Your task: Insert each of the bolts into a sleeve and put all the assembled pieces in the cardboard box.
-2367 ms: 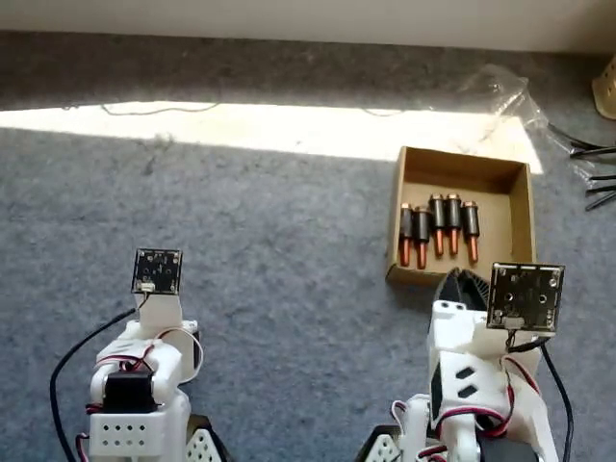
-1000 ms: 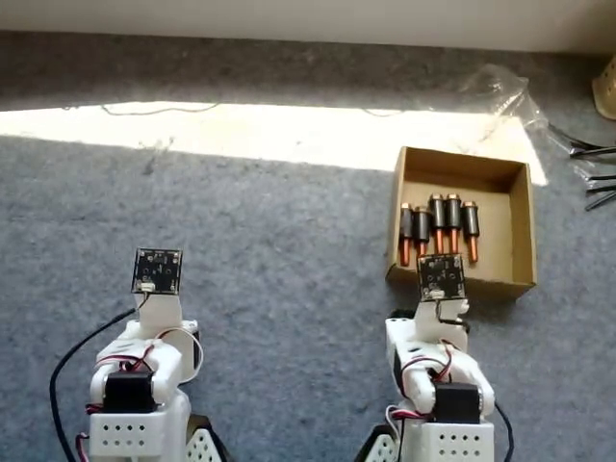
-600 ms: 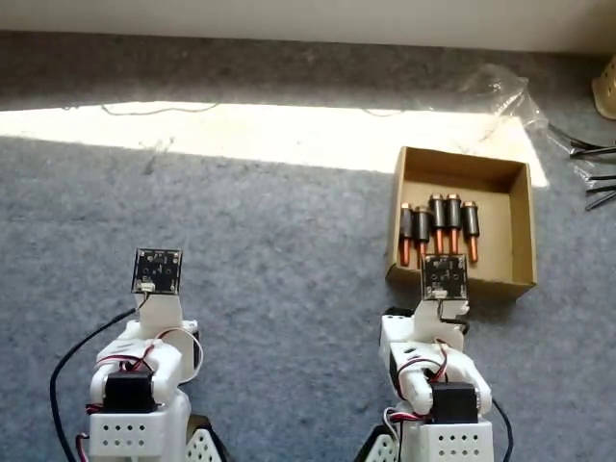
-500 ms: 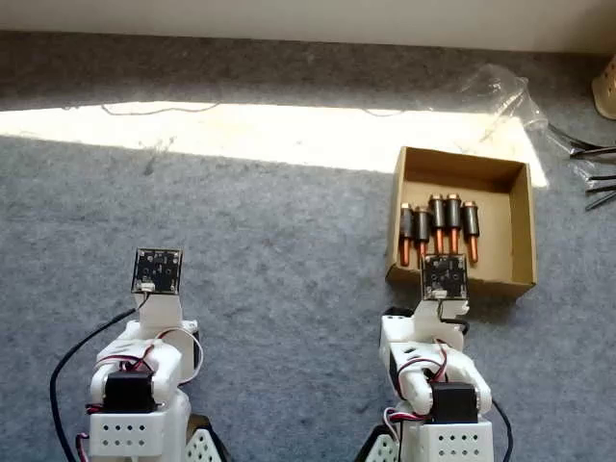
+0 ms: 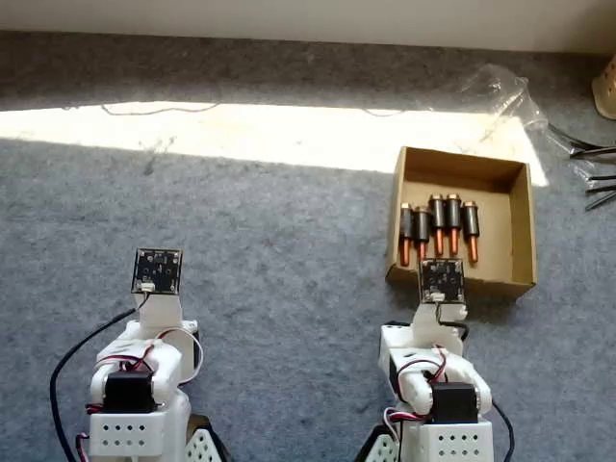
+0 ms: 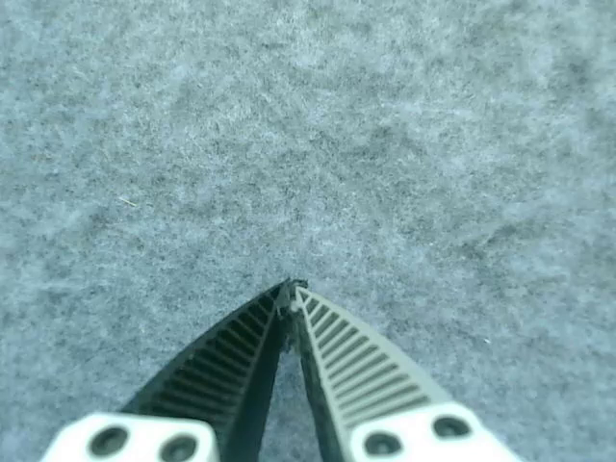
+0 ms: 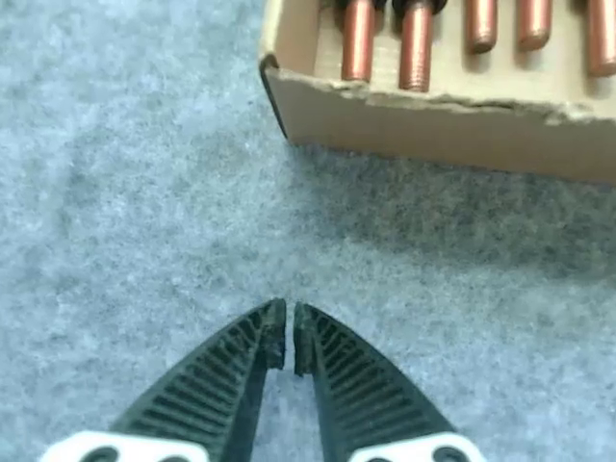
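Observation:
The cardboard box (image 5: pixel 518 219) sits on the grey carpet at the right, with several copper bolts in black sleeves (image 5: pixel 438 226) lying side by side in it. Their copper ends (image 7: pixel 414 38) show over the box's near wall (image 7: pixel 433 120) in the right wrist view. My right gripper (image 7: pixel 285 339) is shut and holds nothing, hovering over carpet just short of that wall. My left gripper (image 6: pixel 291 291) is shut too, tips together over bare carpet. Both arms are folded back at the near edge, left arm (image 5: pixel 144 356) and right arm (image 5: pixel 435 356).
A crumpled clear plastic bag (image 5: pixel 500 91) lies beyond the box. Black cables or tools (image 5: pixel 592 178) lie at the far right edge. A bright band of sunlight (image 5: pixel 250 130) crosses the carpet at the back.
The right arm has pulled back from beside the box and folded down to its rest pose near the front edge. The left arm has not moved.

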Robot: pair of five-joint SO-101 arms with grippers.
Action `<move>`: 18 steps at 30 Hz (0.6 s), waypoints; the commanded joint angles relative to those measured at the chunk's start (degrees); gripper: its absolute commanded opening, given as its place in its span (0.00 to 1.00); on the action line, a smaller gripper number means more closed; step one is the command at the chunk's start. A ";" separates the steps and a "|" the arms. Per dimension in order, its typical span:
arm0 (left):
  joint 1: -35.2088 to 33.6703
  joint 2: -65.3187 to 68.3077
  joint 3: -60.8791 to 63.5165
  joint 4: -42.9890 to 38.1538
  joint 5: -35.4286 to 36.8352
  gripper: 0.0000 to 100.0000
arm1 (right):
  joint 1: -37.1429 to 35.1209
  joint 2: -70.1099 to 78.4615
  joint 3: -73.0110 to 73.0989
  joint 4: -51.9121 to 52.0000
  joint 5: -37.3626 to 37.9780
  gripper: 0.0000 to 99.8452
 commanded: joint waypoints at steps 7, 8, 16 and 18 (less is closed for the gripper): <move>-0.57 -0.31 1.27 0.18 0.53 0.01 | 2.15 -0.48 6.29 0.31 -3.69 0.01; -0.57 -0.31 1.27 0.18 0.53 0.01 | 2.15 -0.48 6.29 0.31 -2.64 0.01; -0.57 -0.31 1.27 0.18 0.44 0.01 | 2.15 -0.48 6.29 0.31 -2.11 0.01; -0.57 -0.31 1.27 0.18 0.44 0.01 | 2.15 -0.48 6.29 0.31 -1.93 0.01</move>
